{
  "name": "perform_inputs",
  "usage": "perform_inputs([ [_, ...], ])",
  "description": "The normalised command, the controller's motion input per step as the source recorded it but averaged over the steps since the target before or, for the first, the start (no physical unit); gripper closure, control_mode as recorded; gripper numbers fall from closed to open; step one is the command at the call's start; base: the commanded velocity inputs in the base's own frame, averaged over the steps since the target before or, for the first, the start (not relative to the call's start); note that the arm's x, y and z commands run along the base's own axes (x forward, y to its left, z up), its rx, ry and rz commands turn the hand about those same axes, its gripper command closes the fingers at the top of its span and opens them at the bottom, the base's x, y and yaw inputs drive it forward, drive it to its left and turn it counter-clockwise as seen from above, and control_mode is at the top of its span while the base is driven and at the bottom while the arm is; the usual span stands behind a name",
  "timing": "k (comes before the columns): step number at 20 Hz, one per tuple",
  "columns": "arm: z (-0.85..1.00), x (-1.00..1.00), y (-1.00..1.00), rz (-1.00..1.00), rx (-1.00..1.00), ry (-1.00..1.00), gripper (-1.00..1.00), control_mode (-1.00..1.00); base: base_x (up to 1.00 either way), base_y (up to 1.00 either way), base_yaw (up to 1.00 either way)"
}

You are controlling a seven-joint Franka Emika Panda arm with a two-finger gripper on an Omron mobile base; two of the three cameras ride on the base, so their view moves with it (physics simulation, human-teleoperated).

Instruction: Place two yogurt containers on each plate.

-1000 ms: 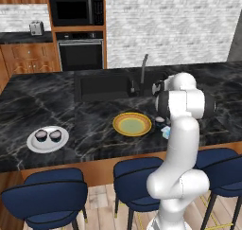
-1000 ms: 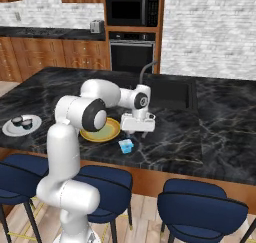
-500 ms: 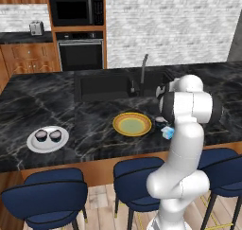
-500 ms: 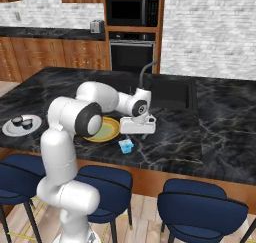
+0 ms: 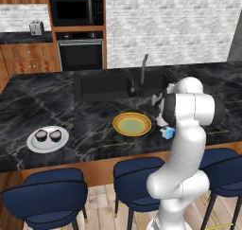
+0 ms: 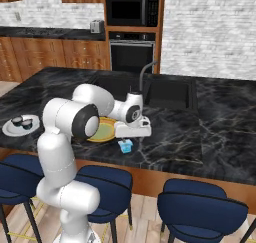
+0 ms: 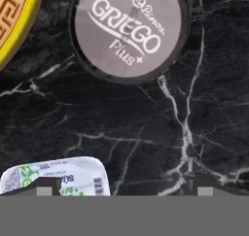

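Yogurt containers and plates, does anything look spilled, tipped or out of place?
Nothing spilled or tipped. Two cups sit on the white plate. The yellow plate is empty; the round cup and the light blue container stand on the counter beside it, not yet placed.

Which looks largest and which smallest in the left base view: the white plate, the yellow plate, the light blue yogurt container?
1. White plate and yellow plate: they look about alike, so I do not rank them.
2. Light blue yogurt container: clearly the smallest, partly hidden by the arm.

Two pale-topped cups (image 5: 48, 136) are sitting on the white plate (image 5: 34, 145); the yellow plate (image 5: 132, 125) is lying bare, with the blue container (image 6: 125, 146) and a round cup (image 7: 129, 30) resting beside it
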Motion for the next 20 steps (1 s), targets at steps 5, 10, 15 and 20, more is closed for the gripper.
perform_inputs([
  [5,-0.09,-0.17,0.00,0.00,-0.04,0.00,-1.00,-1.00,0.00,0.00,0.00],
  [10,0.00,-0.58,0.00,-0.03,0.00,-0.01,-1.00,-1.00,0.00,0.00,0.00],
  [15,-0.02,-0.21,0.00,-0.04,0.00,0.00,-1.00,-1.00,0.00,0.00,0.00],
  [20,-0.08,0.00,0.08,-0.01,0.02,0.00,-1.00,-1.00,0.00,0.00,0.00],
])
